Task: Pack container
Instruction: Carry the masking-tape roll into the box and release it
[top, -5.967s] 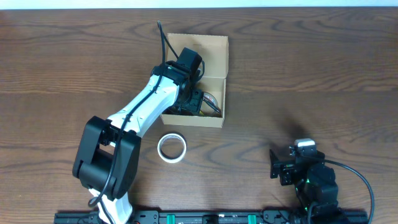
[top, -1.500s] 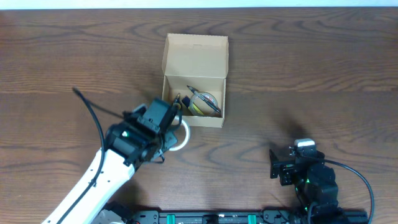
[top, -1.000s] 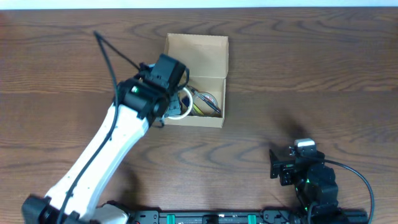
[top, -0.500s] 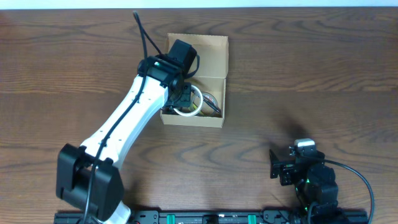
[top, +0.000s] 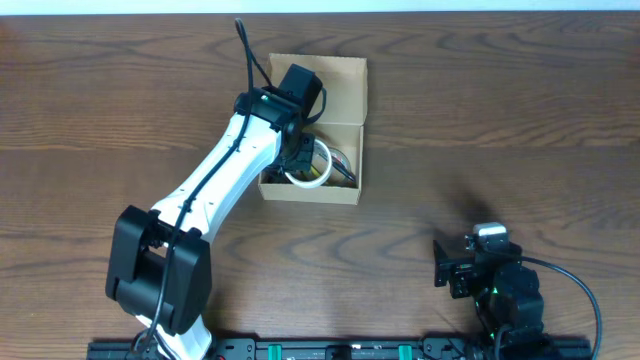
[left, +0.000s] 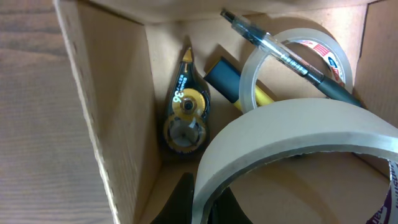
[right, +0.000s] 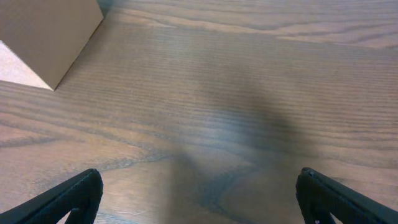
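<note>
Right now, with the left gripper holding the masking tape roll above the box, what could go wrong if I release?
The masking tape roll hangs tilted above the pen and clear tape roll; released, it may rest propped on them and block the lid.

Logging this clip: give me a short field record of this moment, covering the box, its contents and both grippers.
container: small tan cardboard box, flap lid open
left gripper: above the box, shut on beige masking tape roll
right gripper: open, empty, over the wooden table, away from the box
other contents: black-and-yellow correction tape dispenser, clear tape roll, clear-barrelled pen, dark blue and yellow marker
roll released: not yet
</note>
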